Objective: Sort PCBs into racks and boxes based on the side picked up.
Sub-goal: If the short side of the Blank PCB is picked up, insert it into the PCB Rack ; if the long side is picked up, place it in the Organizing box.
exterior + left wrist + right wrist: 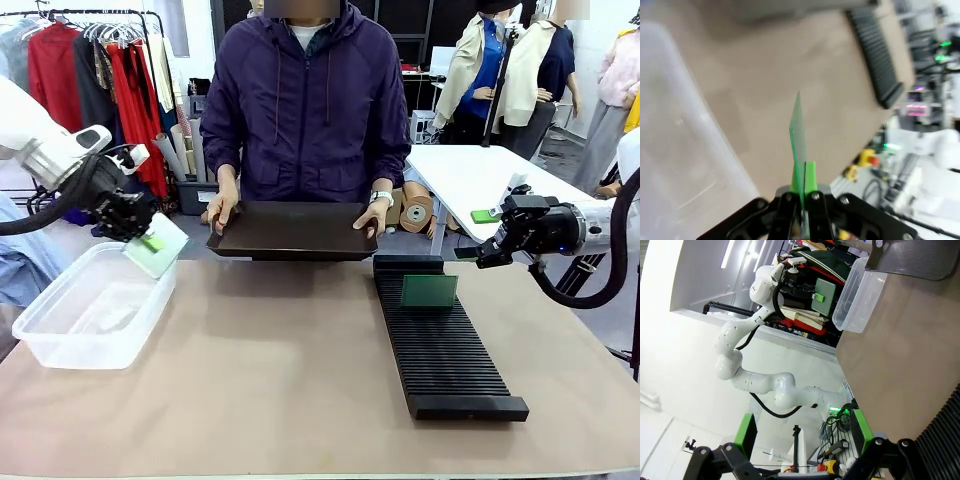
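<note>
My left gripper (150,240) is shut on a light green PCB (157,248) and holds it above the far right corner of the clear box (60,330). In the left wrist view this PCB (799,132) stands edge-on between the shut fingers, with the box wall (675,150) to its left. A second PCB (429,290) stands upright in a slot near the far end of the black ribbed rack (450,365). My right gripper (480,238) hovers open and holds nothing, just right of the rack's far end. Its green pads (746,432) are spread wide apart.
A person in a purple jacket stands at the far side and holds a flat black tray (293,230) with both hands just above the table edge. A white table (480,175) stands behind on the right. Bare brown tabletop lies between box and rack.
</note>
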Motion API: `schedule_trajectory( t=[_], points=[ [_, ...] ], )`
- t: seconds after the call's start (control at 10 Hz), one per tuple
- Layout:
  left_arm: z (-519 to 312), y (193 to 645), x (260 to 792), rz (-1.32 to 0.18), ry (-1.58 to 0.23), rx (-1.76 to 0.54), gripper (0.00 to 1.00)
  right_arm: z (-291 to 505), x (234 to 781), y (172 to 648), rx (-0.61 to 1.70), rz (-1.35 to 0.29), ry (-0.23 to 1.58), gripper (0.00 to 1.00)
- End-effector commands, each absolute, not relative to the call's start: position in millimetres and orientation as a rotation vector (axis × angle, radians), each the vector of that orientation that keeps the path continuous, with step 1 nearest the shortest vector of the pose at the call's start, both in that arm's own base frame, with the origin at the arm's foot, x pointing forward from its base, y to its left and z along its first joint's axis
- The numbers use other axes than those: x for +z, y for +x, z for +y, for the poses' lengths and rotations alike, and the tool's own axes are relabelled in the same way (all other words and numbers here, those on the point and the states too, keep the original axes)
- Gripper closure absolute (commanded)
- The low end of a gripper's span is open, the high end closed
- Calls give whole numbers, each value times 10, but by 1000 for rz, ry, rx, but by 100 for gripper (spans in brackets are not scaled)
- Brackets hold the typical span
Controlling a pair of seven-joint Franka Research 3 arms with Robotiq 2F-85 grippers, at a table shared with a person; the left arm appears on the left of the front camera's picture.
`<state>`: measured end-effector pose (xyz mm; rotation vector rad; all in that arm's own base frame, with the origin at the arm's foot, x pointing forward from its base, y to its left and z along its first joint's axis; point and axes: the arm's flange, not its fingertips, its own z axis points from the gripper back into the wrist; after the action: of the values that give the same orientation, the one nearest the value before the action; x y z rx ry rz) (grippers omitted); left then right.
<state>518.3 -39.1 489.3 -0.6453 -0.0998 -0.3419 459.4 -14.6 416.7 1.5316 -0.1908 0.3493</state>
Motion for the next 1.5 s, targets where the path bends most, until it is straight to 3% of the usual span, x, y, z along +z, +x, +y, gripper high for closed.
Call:
schedule_trajectory(
  t=[0.0,0.5,1.4],
  points=[
    [-357,5172,4943,-54,-520,-336,100,-127,4187,4604,355,-194,1519,0],
    [-221,5269,4902,-61,-260,-290,100,-127,4187,4604,355,-194,1519,0],
    [-118,5414,4344,-93,-237,-216,100,-127,4187,4604,355,-194,1519,0]
  ],
)
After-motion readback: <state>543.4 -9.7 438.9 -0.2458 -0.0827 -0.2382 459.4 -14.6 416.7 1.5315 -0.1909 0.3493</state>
